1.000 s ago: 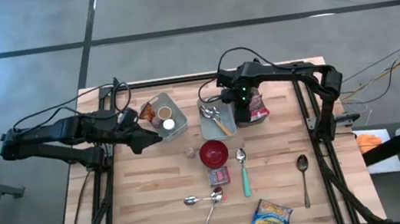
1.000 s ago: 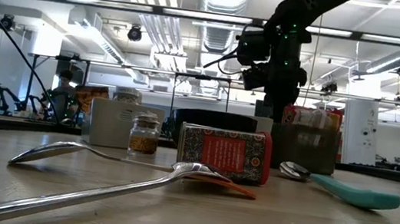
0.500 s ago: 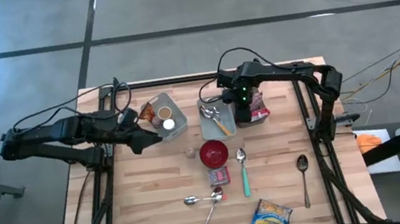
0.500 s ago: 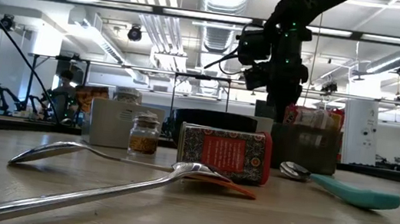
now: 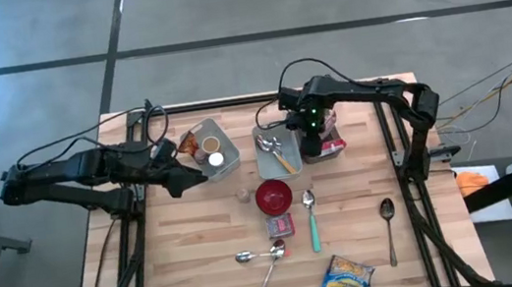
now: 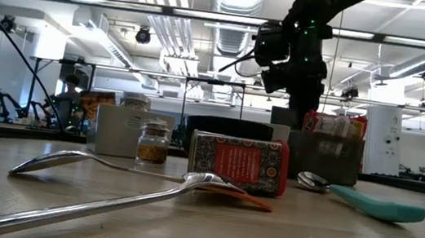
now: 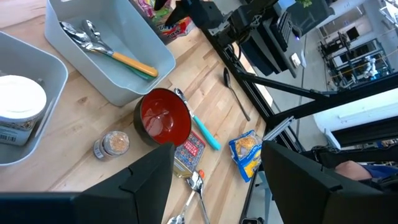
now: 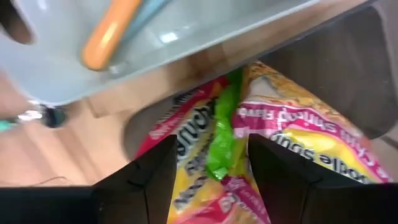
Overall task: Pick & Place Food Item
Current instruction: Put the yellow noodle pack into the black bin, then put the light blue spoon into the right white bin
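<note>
A pink and yellow noodle soup packet [image 8: 280, 137] stands in a dark bin [image 6: 326, 159] right of the grey cutlery bin [image 5: 277, 153]; its upper end [image 6: 334, 123] sticks out above the bin's rim. My right gripper [image 8: 211, 155] points down over it [image 5: 315, 141], open, one finger on each side of the packet's green-striped upper part. My left gripper [image 5: 199, 175] waits open near the table's left side, next to the grey bin with jars [image 5: 212, 149], nothing between its fingers [image 7: 214, 180]. My right gripper has just opened and let go of the packet's upper end [image 8: 227, 134], with its fingers spread on either side. I cannot tell whether either finger touches it. The packet stands in the dark bin, not lifted.
A red bowl [image 5: 274, 197], a small spice jar [image 5: 242, 195], a red box [image 5: 280, 226], a teal-handled spoon [image 5: 312, 220], loose spoons [image 5: 266, 256] [image 5: 389, 225] and a yellow packet [image 5: 346, 275] lie on the table's near half.
My right gripper has stayed over the dark bin, and its wrist has tipped and rolled a little. The packet stands in the bin as before.
</note>
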`<act>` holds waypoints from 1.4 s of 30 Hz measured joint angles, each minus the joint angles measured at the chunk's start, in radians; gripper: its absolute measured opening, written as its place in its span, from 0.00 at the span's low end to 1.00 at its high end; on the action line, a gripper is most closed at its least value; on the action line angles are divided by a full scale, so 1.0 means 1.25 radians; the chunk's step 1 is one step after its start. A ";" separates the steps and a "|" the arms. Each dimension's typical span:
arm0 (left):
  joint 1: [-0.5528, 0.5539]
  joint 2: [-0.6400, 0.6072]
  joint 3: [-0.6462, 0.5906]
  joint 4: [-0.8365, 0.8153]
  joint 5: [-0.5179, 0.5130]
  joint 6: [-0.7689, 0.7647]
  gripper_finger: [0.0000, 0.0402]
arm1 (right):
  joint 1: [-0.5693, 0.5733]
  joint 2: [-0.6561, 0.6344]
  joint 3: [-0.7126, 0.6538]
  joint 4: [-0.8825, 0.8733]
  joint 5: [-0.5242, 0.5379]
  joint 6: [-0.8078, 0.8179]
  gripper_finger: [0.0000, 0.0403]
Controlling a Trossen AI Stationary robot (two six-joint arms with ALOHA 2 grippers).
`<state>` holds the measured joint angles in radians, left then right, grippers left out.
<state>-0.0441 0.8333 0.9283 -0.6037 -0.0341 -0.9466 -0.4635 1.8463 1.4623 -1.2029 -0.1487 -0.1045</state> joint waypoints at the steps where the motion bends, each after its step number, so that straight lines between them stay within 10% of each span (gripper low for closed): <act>1: 0.000 0.000 0.000 0.000 0.000 0.000 0.61 | -0.002 -0.002 0.004 -0.003 -0.013 0.008 0.48; 18: 0.000 0.000 0.000 -0.002 0.000 0.000 0.61 | -0.004 -0.062 0.089 -0.021 -0.100 0.127 0.48; 29: 0.000 0.020 0.000 -0.073 0.000 0.023 0.61 | 0.168 -0.209 0.096 -0.015 -0.127 0.135 0.48; 42: 0.000 0.074 0.000 -0.114 0.000 0.003 0.61 | 0.428 -0.218 0.072 -0.005 0.126 0.881 0.48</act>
<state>-0.0441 0.9258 0.9287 -0.7464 -0.0341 -0.9424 0.0716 1.5738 1.5522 -1.2085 0.0085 0.9964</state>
